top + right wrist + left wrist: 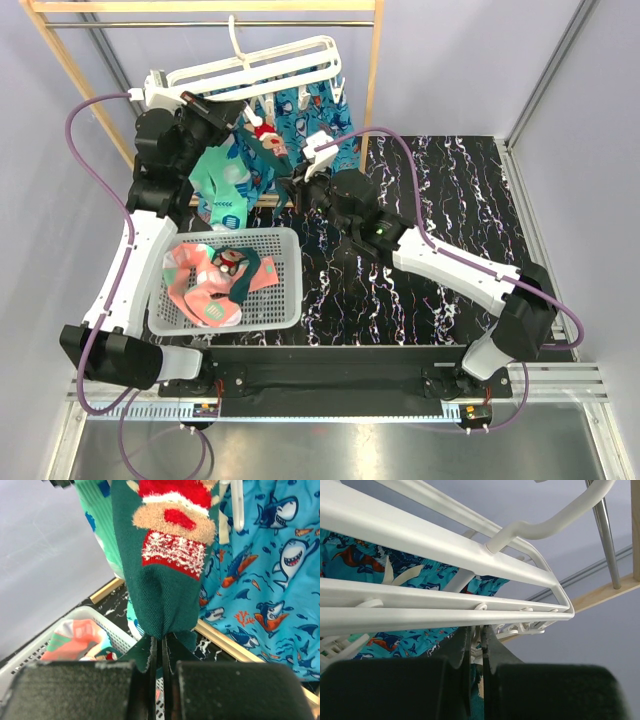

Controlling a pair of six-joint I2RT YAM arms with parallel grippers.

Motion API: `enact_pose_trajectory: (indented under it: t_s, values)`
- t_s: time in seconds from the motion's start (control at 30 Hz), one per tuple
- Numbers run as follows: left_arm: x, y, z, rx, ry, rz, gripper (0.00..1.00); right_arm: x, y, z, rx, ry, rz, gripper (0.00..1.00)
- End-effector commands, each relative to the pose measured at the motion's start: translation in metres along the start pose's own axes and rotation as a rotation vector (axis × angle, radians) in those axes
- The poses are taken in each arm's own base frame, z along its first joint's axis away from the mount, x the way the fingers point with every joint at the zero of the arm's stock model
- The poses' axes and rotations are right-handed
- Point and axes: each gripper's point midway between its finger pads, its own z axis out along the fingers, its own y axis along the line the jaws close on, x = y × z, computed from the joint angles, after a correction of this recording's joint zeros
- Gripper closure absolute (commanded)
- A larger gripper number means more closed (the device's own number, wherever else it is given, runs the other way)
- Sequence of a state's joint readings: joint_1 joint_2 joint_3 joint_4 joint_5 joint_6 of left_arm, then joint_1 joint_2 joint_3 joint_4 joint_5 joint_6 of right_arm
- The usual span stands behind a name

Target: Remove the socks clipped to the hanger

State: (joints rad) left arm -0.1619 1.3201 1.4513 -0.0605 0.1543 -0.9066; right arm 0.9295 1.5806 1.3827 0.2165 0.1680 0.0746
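The hanger hangs at top centre, close to the rack's right post, with open table to the right. The left gripper is raised just under the hanger's rail with its jaws almost together; what they pinch is unclear. The right gripper reaches up-left and is clamped on the Santa sock's middle. The sock's top is cut off.

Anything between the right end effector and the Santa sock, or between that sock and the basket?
Nothing stands between them: the right end effector is shut on the middle of the Santa sock. Toward the basket, only the mint sock hangs close beside it. Nothing visible lies across the way down.
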Motion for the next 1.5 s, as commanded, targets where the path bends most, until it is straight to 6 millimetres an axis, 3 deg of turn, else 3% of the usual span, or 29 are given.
enact_pose_trajectory:
  t_s: [0.0,0.3,0.67,1.47]
  values:
    - [-0.018,-0.014,-0.002,0.027,-0.048,0.048,1.00,-0.033,-0.006,-0.014,0.025,-0.076,-0.014,1.00]
    - [-0.017,-0.001,-0.002,-0.040,-0.037,0.076,1.00,-0.025,-0.005,-0.013,0.019,-0.049,-0.013,1.00]
    - [-0.018,0.001,-0.003,-0.057,-0.036,0.081,1.00,-0.011,-0.005,-0.013,0.016,-0.022,-0.008,1.00]
    - [-0.013,0.002,-0.005,-0.043,-0.026,0.084,1.00,-0.011,-0.002,-0.016,-0.003,-0.022,0.026,1.00]
